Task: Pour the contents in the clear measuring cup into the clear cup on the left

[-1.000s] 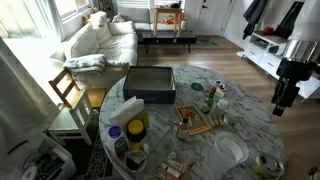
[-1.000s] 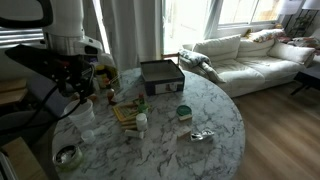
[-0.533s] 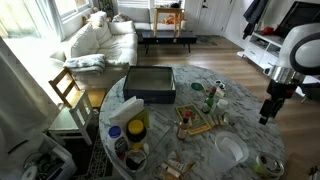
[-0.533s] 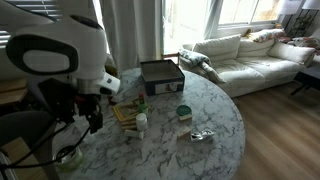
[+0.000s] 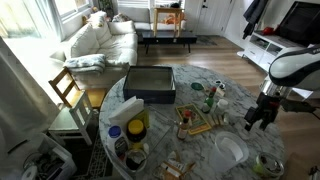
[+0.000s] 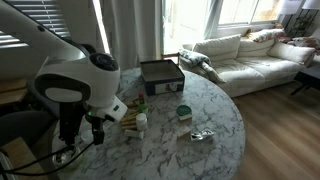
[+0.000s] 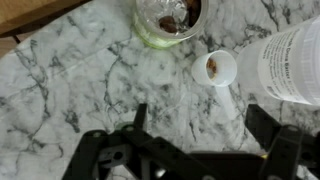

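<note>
In the wrist view a small clear measuring cup [image 7: 220, 67] with brown bits inside lies on the marble table [image 7: 70, 80], its handle pointing towards me. A clear cup with a greenish rim [image 7: 168, 18] and brown contents stands beyond it, to the left. My gripper [image 7: 200, 125] is open and empty, above the table, with its fingers either side of the handle's end. In an exterior view the gripper [image 5: 258, 120] hangs over the table's edge, near the green-rimmed cup [image 5: 267, 163]. In an exterior view the arm [image 6: 75, 100] partly hides the cups.
A large pale plastic container [image 7: 295, 60] lies close on the right of the measuring cup, also seen in an exterior view [image 5: 232, 150]. A black box [image 5: 150, 83], bottles [image 5: 210, 97] and a board with small items [image 5: 195, 122] fill the table's middle. A sofa [image 5: 100, 40] stands behind.
The arm has swung in and come down from beside the table to above its edge by the cups. The gripper has stayed open.
</note>
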Controlling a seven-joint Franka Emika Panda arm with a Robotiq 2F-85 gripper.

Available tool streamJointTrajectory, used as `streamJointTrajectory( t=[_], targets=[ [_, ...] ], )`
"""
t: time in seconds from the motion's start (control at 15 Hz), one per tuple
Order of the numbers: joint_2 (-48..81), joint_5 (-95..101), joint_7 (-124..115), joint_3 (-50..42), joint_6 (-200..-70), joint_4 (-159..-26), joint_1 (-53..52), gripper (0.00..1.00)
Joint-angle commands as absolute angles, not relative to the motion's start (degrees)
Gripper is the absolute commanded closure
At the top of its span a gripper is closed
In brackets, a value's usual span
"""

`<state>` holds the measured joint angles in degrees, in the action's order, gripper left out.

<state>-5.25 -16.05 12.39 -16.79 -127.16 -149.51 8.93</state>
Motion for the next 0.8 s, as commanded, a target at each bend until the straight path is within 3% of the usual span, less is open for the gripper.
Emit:
streamJointTrajectory(
  t=[0.0, 0.73],
  targets=[
    [-5.2, -16.3, 12.4, -15.6, -127.0, -149.4, 10.1, 0.00],
    [5.3, -36.8, 6.9, -15.7, -127.1, -145.5, 13.0, 0.00]
  ],
)
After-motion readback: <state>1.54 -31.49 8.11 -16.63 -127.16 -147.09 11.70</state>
